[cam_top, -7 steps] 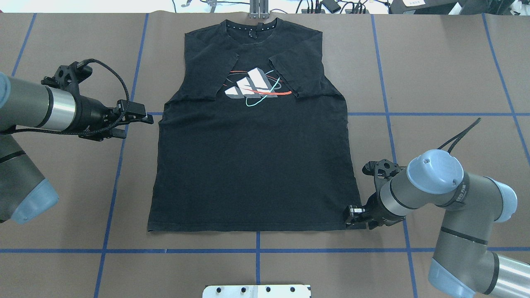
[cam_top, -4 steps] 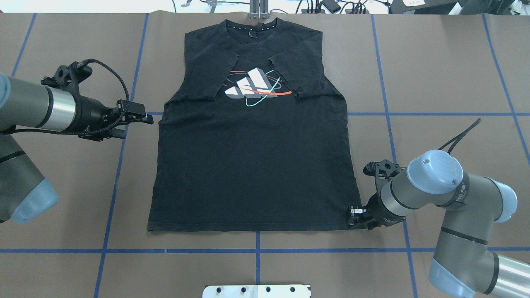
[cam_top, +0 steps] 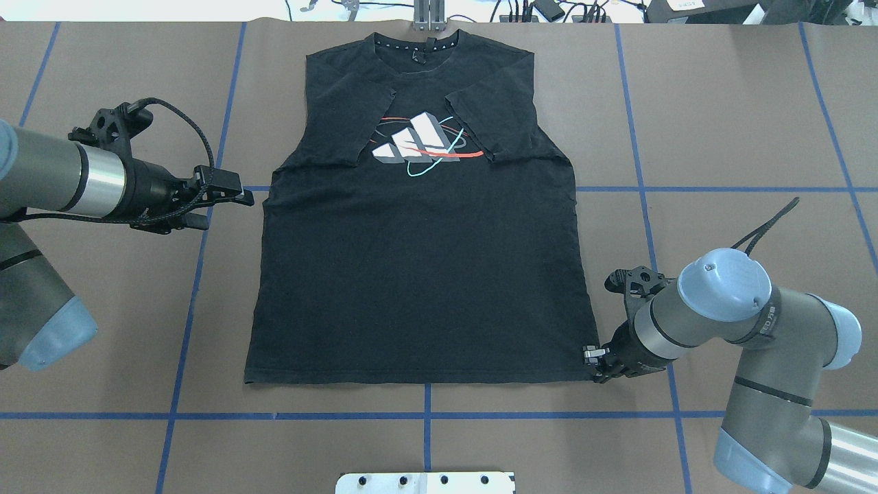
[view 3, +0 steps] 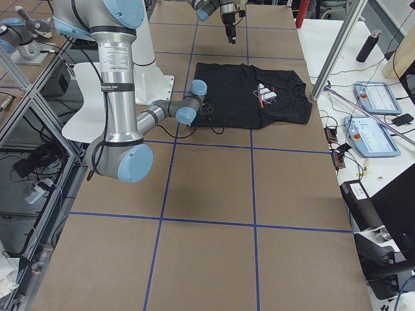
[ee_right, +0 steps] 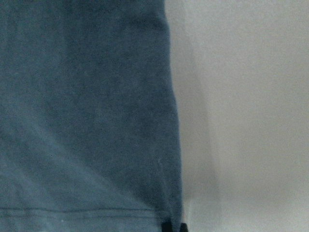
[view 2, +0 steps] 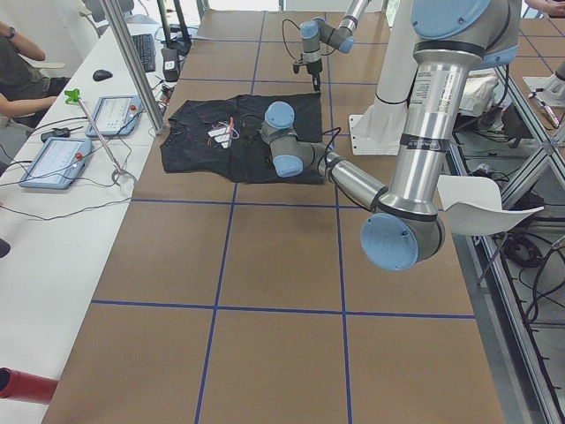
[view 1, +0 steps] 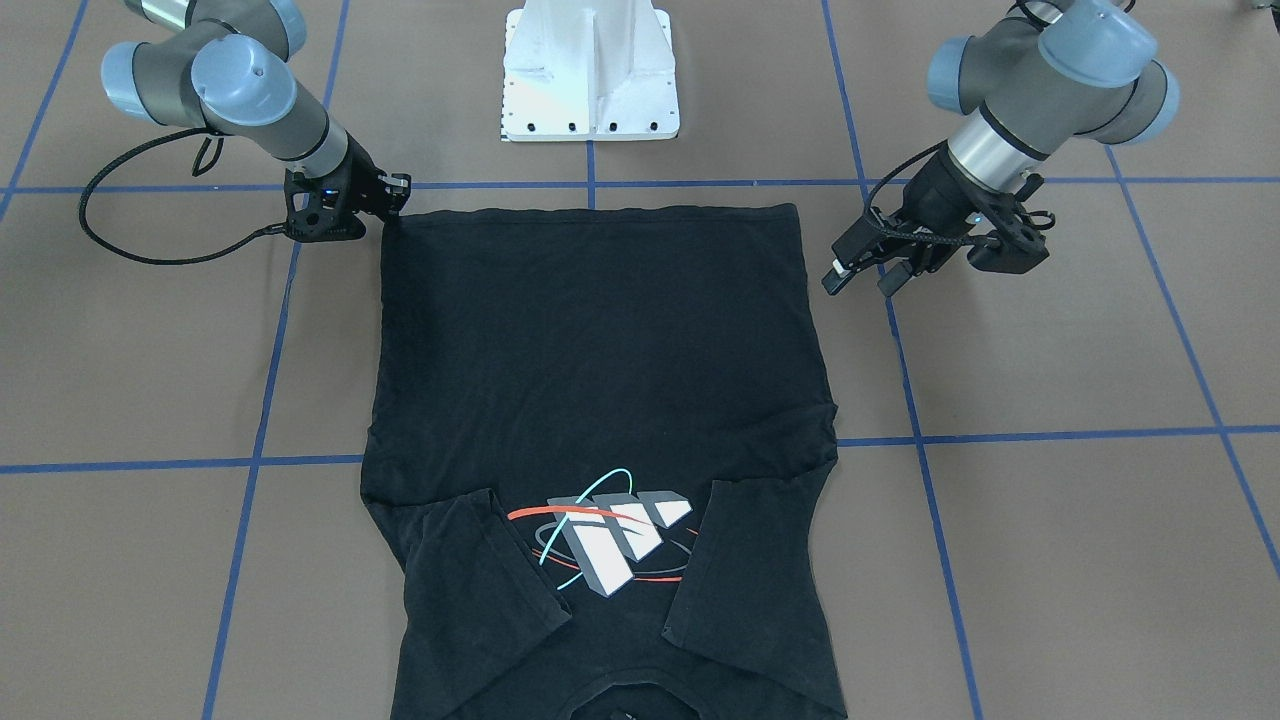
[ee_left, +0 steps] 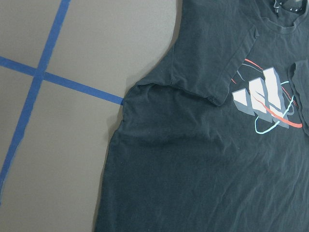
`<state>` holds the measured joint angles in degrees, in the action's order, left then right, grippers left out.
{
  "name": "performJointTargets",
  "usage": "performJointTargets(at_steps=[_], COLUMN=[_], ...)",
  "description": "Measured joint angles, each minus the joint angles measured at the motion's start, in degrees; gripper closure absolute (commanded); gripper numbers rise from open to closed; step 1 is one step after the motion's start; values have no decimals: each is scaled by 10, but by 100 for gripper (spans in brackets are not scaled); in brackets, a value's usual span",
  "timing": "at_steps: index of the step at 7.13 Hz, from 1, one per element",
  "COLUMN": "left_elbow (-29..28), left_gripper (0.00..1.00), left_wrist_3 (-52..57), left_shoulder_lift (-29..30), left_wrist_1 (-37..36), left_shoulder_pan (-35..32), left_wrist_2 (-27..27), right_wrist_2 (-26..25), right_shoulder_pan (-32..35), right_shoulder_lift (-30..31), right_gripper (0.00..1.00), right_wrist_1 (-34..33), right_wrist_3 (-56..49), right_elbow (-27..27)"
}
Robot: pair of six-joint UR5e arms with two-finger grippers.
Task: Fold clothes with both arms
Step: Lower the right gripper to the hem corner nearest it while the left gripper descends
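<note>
One T-shirt (cam_top: 418, 274) flat on table (cam_top: 720, 123), right tool (cam_top: 592, 359) at hem

Open passage over bare table (cam_top: 720, 123) along both flanks of T-shirt (cam_top: 418, 274). Near hem corner taken up by right gripper (cam_top: 595, 358), low against cloth. Left gripper (view 1: 857, 288) just beside opposite flank, apart from it. White pedestal (view 1: 590, 70) behind hem.

The T-shirt (cam_top: 418, 274) is matt cloth, the table (cam_top: 741, 123) matt paper-like, the left arm (cam_top: 41, 178) and right arm (cam_top: 796, 322) smooth metal.
</note>
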<state>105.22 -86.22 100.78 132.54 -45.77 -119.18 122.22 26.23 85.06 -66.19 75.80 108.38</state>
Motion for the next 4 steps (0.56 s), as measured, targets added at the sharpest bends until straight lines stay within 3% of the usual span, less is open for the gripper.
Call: performJointTargets(at_steps=[4], left_elbow=[3], left_gripper=[0], left_wrist_3=[0], left_shoulder_lift=[-3], left_wrist_1=[0], left_shoulder_pan=[10], left_wrist_2=[0], right_wrist_2=[58], right_shoulder_pan=[47], right_shoulder_lift=[-2], right_gripper=[100], right_wrist_1=[6], right_wrist_3=[-1], right_elbow=[17])
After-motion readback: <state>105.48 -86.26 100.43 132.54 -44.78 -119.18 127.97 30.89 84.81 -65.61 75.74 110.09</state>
